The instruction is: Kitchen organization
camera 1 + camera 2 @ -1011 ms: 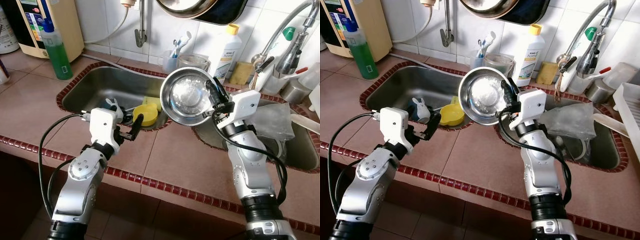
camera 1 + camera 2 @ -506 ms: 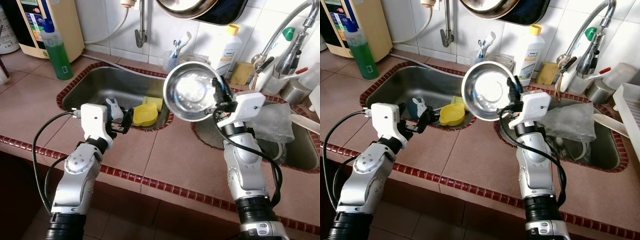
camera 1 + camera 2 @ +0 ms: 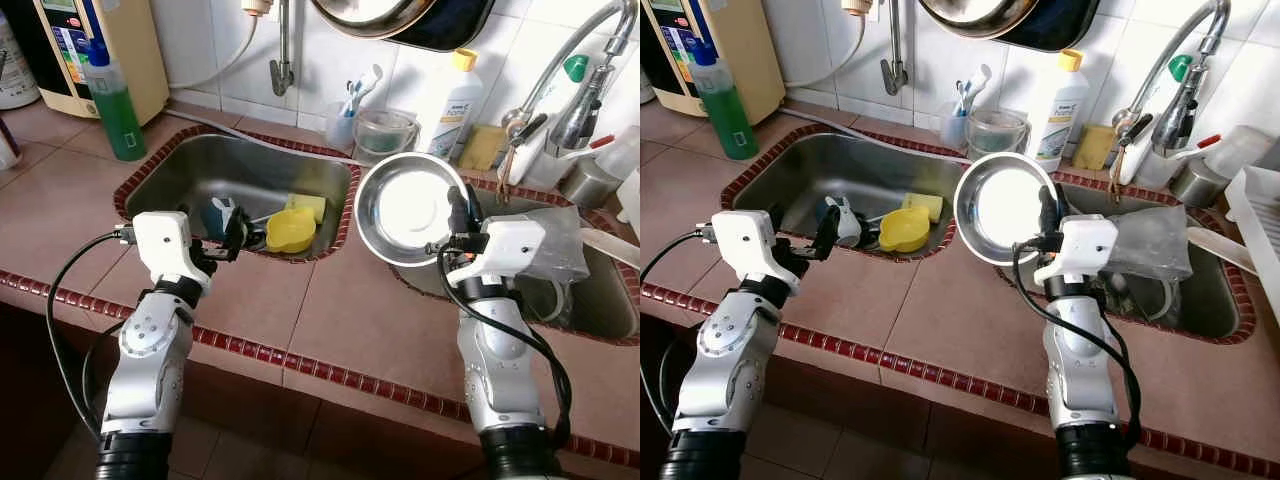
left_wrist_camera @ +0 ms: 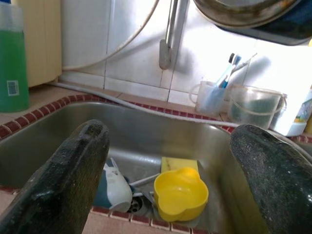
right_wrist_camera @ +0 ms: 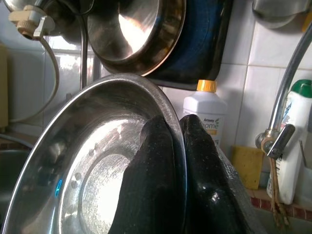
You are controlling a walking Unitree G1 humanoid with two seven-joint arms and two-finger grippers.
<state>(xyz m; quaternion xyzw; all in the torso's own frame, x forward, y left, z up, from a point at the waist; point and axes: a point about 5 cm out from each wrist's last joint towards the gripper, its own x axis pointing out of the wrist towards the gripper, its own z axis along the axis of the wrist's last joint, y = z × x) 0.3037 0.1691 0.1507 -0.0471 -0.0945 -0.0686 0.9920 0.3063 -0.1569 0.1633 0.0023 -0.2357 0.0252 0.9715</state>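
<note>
Left gripper (image 3: 232,232) spread wide, holding nothing, at near rim of left steel sink (image 3: 190,165) | right gripper (image 3: 462,222) pinching rim of round shiny steel bowl (image 3: 410,208), tilted on edge, raised over tiled divider | yellow plastic cup (image 3: 290,231) in left sink | white bottle (image 3: 448,88) by wall

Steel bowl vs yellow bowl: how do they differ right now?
The steel bowl is shiny metal; the yellow bowl is yellow and matte. The steel bowl is clearly larger and round, the yellow bowl small with a lobed rim. The steel bowl is held up on edge, its rim pinched by the right gripper; the yellow bowl lies loose in the left sink, ahead of the open left gripper. Both are empty.
</note>
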